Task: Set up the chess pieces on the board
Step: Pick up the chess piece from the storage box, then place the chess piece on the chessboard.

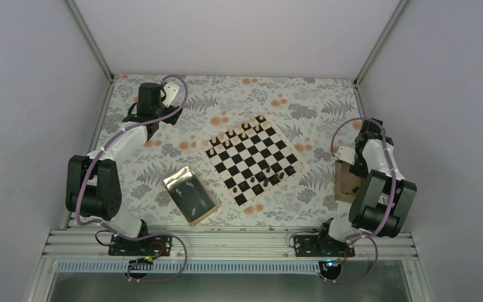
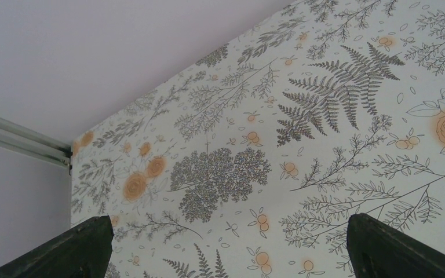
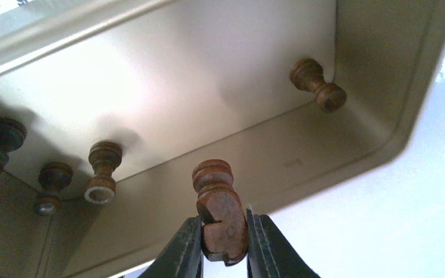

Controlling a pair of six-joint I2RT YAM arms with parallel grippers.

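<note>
The board [image 1: 287,139] lies at the table's middle, turned diagonally. Light tan chess pieces [image 1: 233,137] stand along its far side and dark brown ones [image 1: 267,176] along its near side. My right gripper [image 3: 224,231] is shut on a dark brown knight [image 3: 217,202], held just above the small tan open box [image 3: 382,69]. Several more dark pieces lie inside the box, one at its far corner [image 3: 318,87] and others at the left [image 3: 103,171]. My left gripper [image 2: 229,223] is open and empty over the patterned cloth at the far left [image 1: 153,123].
A shiny gold rectangular tray [image 1: 171,180] lies left of the board, near the front. The tan box [image 1: 346,182] sits at the right, beside the right arm [image 1: 377,189]. White walls enclose the table on three sides.
</note>
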